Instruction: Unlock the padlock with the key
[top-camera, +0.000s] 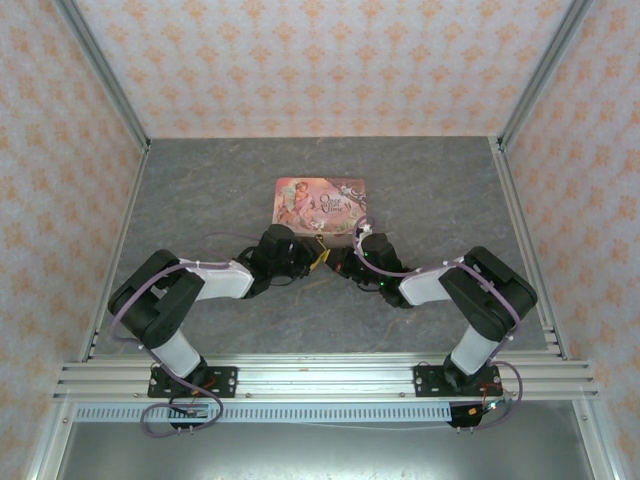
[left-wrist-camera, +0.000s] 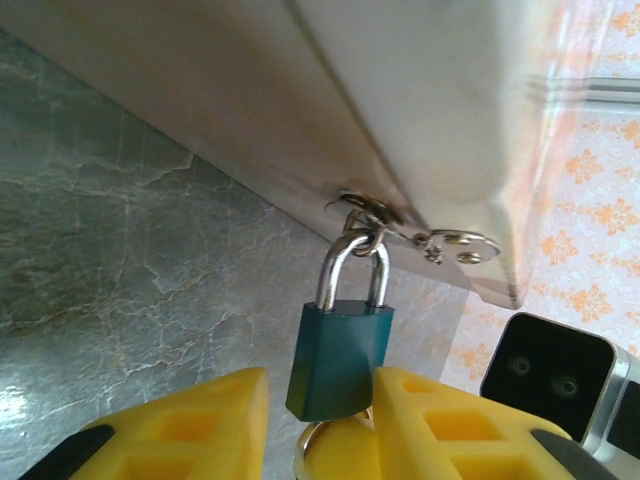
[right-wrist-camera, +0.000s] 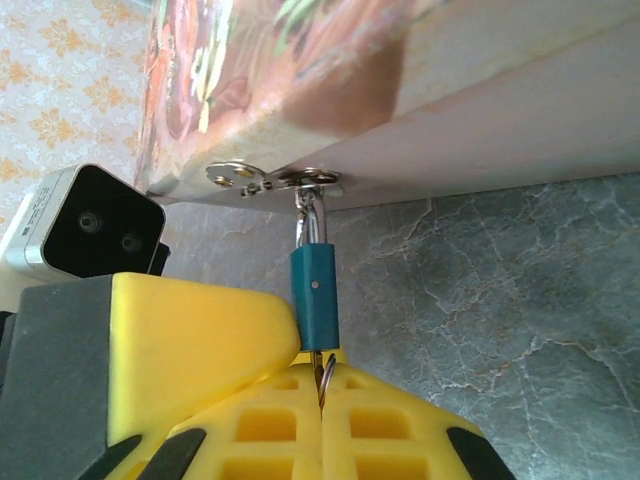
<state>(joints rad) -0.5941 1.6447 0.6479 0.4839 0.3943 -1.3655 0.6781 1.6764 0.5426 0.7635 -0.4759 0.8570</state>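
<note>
The small teal padlock (left-wrist-camera: 340, 358) hangs by its metal shackle (left-wrist-camera: 352, 268) from the hasp (left-wrist-camera: 452, 245) of the pink tin (top-camera: 320, 205). My left gripper (left-wrist-camera: 322, 388) stands open around the padlock body. Its right finger (left-wrist-camera: 450, 425) touches the body, and a narrow gap shows at its left finger (left-wrist-camera: 200, 425). My right gripper (right-wrist-camera: 321, 368) is shut on the key (right-wrist-camera: 319, 362), whose blade runs up into the bottom of the padlock (right-wrist-camera: 315, 295). The key ring (right-wrist-camera: 327, 385) pokes out between the right fingers. In the top view both grippers (top-camera: 318, 257) (top-camera: 342, 262) meet at the tin's near edge.
The tin lies flat on the grey marbled table (top-camera: 200, 200), near the middle. Patterned walls (top-camera: 320, 60) and metal posts (top-camera: 520, 110) enclose the table. The two wrists are close together; the right wrist camera (left-wrist-camera: 552, 375) shows beside the left fingers.
</note>
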